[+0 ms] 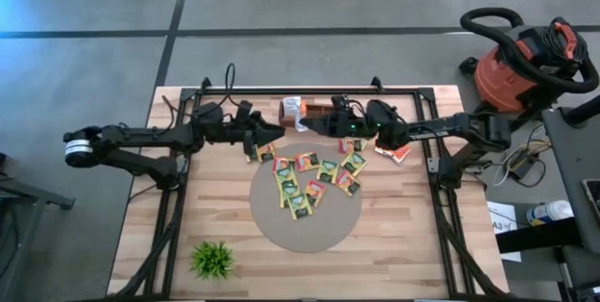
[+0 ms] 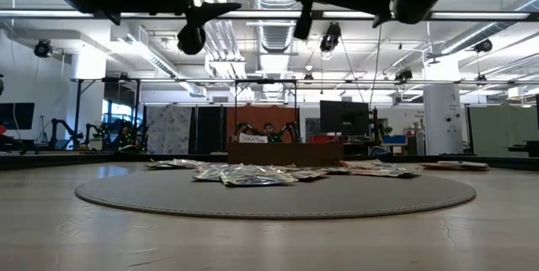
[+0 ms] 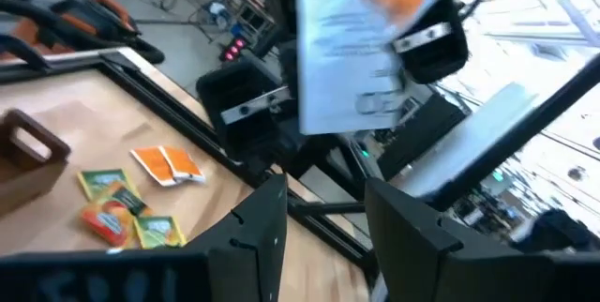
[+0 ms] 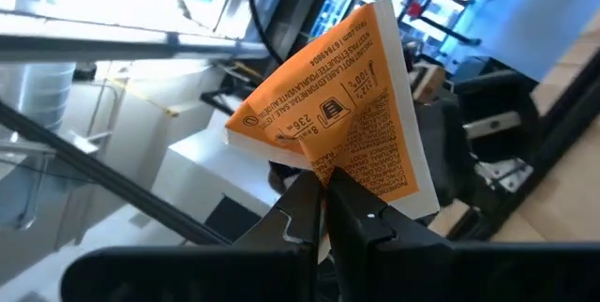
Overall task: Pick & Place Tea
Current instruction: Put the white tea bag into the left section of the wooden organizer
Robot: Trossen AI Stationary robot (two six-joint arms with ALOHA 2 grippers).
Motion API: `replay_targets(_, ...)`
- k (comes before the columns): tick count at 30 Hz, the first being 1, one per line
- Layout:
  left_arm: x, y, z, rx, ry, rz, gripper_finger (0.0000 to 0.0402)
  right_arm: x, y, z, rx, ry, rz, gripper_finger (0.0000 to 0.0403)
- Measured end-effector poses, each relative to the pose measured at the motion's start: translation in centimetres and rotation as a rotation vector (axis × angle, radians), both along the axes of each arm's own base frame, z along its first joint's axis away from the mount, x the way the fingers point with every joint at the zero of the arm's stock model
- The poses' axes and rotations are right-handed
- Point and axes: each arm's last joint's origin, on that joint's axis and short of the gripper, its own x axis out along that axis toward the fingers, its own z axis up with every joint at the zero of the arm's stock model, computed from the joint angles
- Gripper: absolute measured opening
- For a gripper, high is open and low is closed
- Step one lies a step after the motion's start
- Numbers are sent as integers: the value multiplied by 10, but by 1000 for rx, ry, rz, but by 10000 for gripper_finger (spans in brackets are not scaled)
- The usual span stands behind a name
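From above, the right gripper (image 1: pixel 309 124) hangs over the table's far edge, well clear of the tea sachets (image 1: pixel 314 178) fanned on the round mat (image 1: pixel 305 232); the left gripper (image 1: pixel 265 133) waits alongside.

The right wrist view shows its fingers pinched on an orange-and-white tea sachet. The hold looks shallow, so slow, level carrying is advisable.

The left wrist view shows parted, empty fingers (image 3: pixel 258 222).

Your wooden desk (image 1: pixel 403 236) carries a round grey mat (image 1: pixel 309 232) at its middle, tea sachets (image 1: pixel 314 178) strewn over the mat's far half, a small green plant (image 1: pixel 213 258) near the front-left corner.
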Motion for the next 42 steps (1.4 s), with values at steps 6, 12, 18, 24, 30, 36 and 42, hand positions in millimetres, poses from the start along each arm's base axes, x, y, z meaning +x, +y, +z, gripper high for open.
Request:
replay_targets(6,-2,1,-1,-97,-7,54,140,9,-8,7,-53,-18,54,13)
replay_targets(12,5,3,-7,-242,-20,51,140,13,-19,13,-92,-32,88,13)
replay_targets(18,9,3,4,-294,-190,10,140,12,-26,21,-166,-64,65,13)
replay_targets(24,8,6,15,-298,-399,40,140,10,-30,46,-242,-192,22,13)
replay_targets(30,11,7,18,-343,-521,-10,140,13,-31,59,-306,-229,0,13)
replay_targets(36,21,11,21,-374,-559,-33,140,14,-31,64,-340,-226,-4,13)
replay_targets(42,29,13,33,-373,-604,-64,140,14,-31,63,-349,-224,-7,13)
